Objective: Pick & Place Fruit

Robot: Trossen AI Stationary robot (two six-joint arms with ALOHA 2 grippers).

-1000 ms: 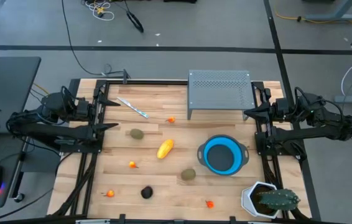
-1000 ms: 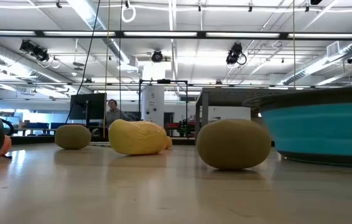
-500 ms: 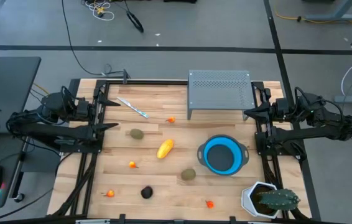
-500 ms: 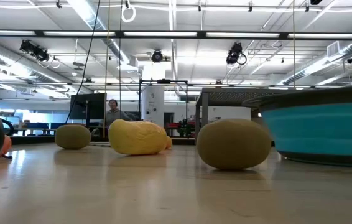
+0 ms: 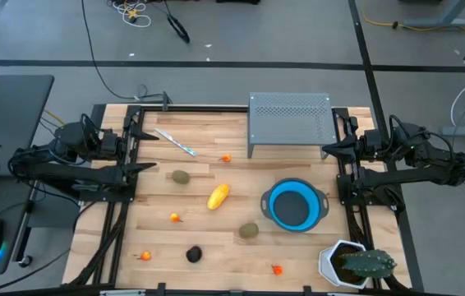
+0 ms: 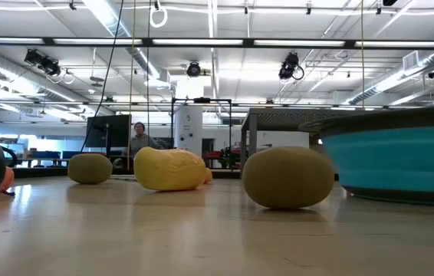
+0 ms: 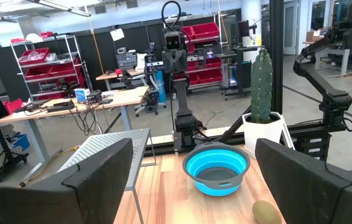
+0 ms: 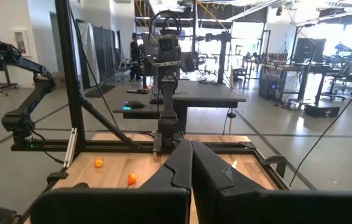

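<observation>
Wooden tabletop carries scattered fruit: the yellow oblong near the middle, olive-brown ovals and on either side of it, a black round piece toward the front. The blue bowl sits to the right. The left gripper waits at the left edge with fingers spread, empty; the right gripper rests at the right edge, fingers pressed together on nothing.

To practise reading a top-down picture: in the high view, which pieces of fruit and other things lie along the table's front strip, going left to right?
Tiny orange-red bit → near-black round fruit → another orange-red bit → potted cactus.
</observation>
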